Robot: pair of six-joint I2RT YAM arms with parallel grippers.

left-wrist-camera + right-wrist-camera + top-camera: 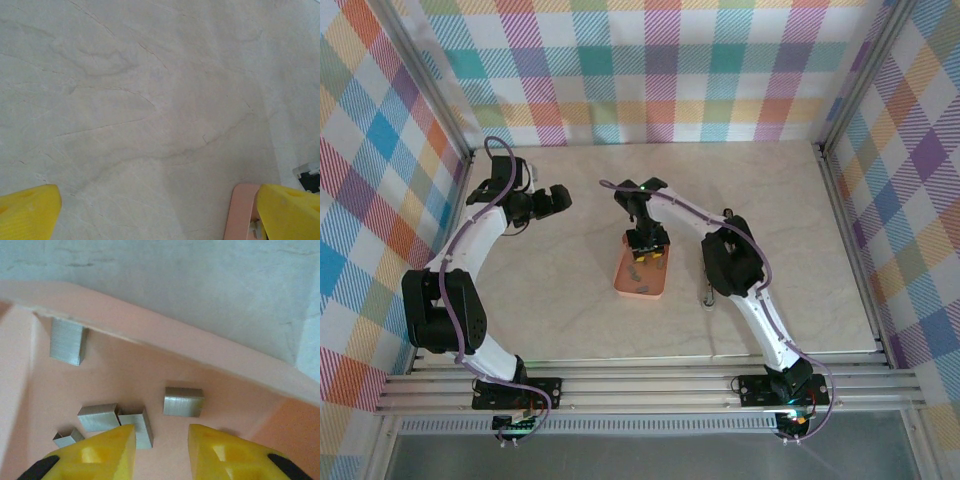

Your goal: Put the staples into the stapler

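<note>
— What's the biggest thing in front of you?

— The pale marbled surface [570,310]. My left tool [558,198] hangs above a bare stretch of it at the far left, its yellow fingers [30,210] spread as wide as they go, with nothing between them.

— And the tray?

— The pink tray [620,286] lies near the middle of the surface. From my left wrist I see one corner of it beside the right-hand finger.

— Where is your right tool?

— My right tool [161,440] points down into the far end of the tray. Its jaws stand partly apart, leaving a narrow gap, and they grip nothing: I see tray floor and part of one grey strip between them.

— And the staples?

— The staples [183,401] lie loose on the tray floor as five small grey strips. One sits by a corner of the wall. One lies alone just beyond the gap. Three cluster beside my left-hand finger, whose tip overlaps one of them; I cannot tell whether it touches.
</note>
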